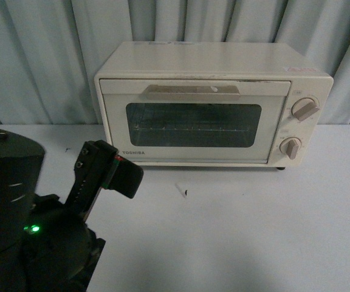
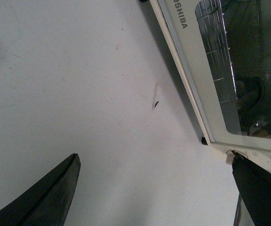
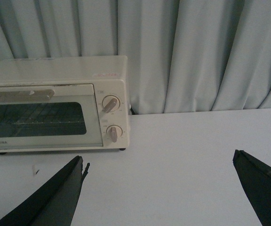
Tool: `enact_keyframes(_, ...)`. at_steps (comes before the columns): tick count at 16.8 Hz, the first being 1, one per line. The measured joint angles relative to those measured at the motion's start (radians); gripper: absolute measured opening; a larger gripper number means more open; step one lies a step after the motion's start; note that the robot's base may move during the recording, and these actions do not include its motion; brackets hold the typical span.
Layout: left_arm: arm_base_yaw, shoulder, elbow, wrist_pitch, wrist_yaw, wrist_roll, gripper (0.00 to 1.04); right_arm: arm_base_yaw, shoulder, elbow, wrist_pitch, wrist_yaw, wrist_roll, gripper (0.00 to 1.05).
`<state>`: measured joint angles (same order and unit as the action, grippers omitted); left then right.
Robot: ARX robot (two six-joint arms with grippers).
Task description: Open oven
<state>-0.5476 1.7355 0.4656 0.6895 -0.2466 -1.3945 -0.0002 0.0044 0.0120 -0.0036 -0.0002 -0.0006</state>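
Note:
The cream-white Toshiba oven (image 1: 211,115) stands at the back of the white table with its glass door shut. Its beige bar handle (image 1: 190,91) runs along the top of the door, and two round knobs (image 1: 304,109) sit on the right. My left gripper (image 1: 126,177) is open and empty, low over the table in front of the oven's lower left corner. In the left wrist view the open gripper (image 2: 155,157) is beside the oven's door (image 2: 199,66). My right gripper (image 3: 159,155) is open and empty, well back from the oven (image 3: 55,108), and is out of the front view.
A pale grey curtain (image 1: 41,61) hangs close behind the oven. The white table (image 1: 254,231) stretches in front of it. A small dark mark (image 1: 182,191) lies on the table before the door. The left arm's dark base (image 1: 8,194) fills the lower left.

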Motion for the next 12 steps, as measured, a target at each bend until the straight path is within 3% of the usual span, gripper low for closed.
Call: enact_keyframes(12, 0.021, 0.402, 0.309, 0.087, -0.002, -0.268, 0.98, 0.0, 0.0, 0.0, 0.0, 0.0, 0.0, 0.98)
